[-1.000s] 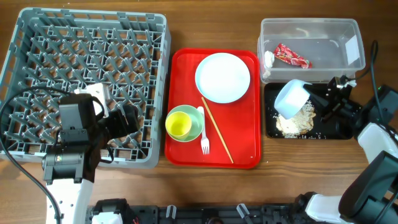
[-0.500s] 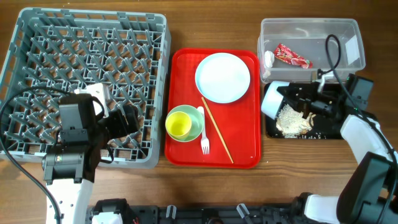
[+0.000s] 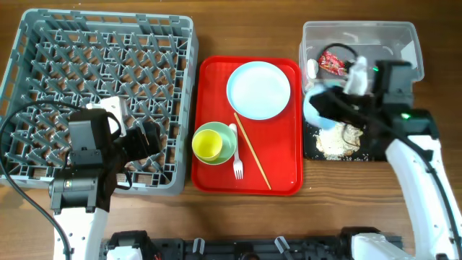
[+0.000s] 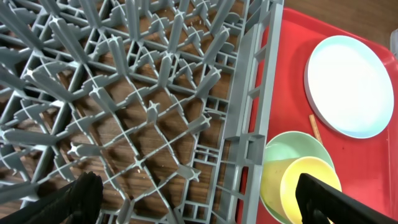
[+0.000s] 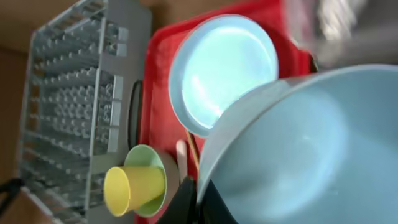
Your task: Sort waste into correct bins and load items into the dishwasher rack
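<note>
Step in hand: you are between the waste step and the loading step; the pale blue bowl is up off the desk and looks bare inside in the right wrist view, so I judge it ready for the dishwasher rack.
Right hand: the right hand is clamped on the bowl's rim, one finger inside and one outside.
Bowl's place: it hangs tilted over the left end of the black tray, just beside the right edge of the red serving tray.
Left hand: the left hand hovers over the rack's near right corner, fingers apart and holding nothing.
Waste: the rice-like crumbs lie in the black tray; the red snack wrapper and a white scrap lie in the clear tub.
Left to load: on the red tray sit the pale blue plate, the green bowl with the yellow cup inside it, the white fork and the chopstick.
Next move: carry the bowl left to the red tray and set it down on the plate; the rack is well apart, so you may need a handover to the left hand.
Writing: none can be read; the wrapper's print is too small, and a pale patch on the tub's right wall shows no text.
</note>
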Controlling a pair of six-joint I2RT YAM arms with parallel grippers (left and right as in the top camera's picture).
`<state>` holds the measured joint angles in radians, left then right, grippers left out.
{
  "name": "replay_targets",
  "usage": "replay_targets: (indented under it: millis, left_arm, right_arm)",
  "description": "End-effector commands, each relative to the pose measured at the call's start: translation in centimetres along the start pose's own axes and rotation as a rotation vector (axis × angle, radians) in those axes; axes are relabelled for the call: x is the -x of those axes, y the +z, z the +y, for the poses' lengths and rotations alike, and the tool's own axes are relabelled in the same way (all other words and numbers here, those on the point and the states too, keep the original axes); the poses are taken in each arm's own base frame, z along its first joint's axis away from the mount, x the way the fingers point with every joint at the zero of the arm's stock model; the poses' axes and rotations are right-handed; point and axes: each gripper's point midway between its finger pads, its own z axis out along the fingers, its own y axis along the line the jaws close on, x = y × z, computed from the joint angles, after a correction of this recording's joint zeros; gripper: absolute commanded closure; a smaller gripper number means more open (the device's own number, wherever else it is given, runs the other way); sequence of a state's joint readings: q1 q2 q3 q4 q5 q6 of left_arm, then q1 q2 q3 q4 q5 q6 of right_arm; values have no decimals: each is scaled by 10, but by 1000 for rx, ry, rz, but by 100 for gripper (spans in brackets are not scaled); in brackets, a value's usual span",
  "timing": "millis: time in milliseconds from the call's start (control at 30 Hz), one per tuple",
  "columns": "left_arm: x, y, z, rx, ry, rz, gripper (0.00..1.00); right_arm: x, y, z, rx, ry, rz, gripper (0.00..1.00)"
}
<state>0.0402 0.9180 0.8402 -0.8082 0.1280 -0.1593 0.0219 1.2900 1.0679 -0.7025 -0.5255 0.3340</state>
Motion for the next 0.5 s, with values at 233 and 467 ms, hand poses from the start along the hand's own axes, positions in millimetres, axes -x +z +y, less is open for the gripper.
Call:
replay_targets:
  millis: [233,467]
  left_arm:
    - [6,-4,-3,-5,-1,-20,0]
    - [6,-4,-3,-5,-2,-20,0]
  right_arm:
    - [-1,109,78,-130,-542,-58,95]
    - [-51,188,59,-150,-524,103,95]
